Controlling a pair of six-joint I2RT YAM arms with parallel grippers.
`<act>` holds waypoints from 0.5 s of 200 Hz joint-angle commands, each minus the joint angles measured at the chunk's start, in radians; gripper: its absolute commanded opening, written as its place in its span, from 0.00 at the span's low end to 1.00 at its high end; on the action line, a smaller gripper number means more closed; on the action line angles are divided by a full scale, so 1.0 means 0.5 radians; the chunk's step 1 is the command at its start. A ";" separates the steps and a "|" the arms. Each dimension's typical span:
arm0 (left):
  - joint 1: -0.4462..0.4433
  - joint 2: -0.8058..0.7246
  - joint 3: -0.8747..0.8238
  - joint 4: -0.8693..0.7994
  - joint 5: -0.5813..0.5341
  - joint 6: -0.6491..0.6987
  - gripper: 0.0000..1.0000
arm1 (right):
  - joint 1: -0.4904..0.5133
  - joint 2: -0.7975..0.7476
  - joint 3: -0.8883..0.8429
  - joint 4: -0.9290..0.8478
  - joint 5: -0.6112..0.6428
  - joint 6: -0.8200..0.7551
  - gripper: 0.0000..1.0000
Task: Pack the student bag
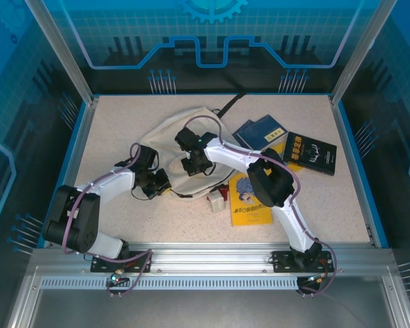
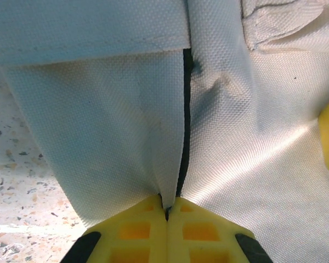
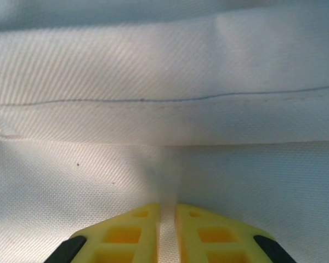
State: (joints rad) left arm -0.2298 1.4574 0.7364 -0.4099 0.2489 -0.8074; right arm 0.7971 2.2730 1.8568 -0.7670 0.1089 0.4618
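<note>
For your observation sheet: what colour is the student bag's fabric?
The student bag is cream-white, clearest in the left wrist view.

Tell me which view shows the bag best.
Top external: the whole bag lies on the table, outline and black strap visible. Left wrist gives close-up bag fabric, a fold pinched in the left fingers. Right wrist gives seamed fabric, a ridge between the right fingers.

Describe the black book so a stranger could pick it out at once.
On the speckled table, look to the books right of the cream bag. The black book lies farthest right, past the blue books; it alone has a dark cover with yellow lettering.
</note>
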 commanded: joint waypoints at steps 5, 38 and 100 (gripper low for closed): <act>0.030 -0.099 -0.016 -0.084 0.013 -0.002 0.08 | -0.059 -0.243 -0.119 0.056 -0.027 0.168 0.22; 0.031 -0.230 0.013 -0.229 0.000 0.034 0.23 | -0.106 -0.708 -0.542 0.259 -0.237 0.410 0.44; -0.079 -0.524 0.153 -0.574 -0.039 0.176 0.41 | -0.252 -1.463 -1.438 0.413 -0.276 1.105 0.72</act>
State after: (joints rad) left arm -0.2314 1.2568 0.7544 -0.5800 0.2466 -0.7677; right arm 0.6971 1.6222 1.2816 -0.5991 -0.0017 0.8169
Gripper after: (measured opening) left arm 0.396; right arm 0.688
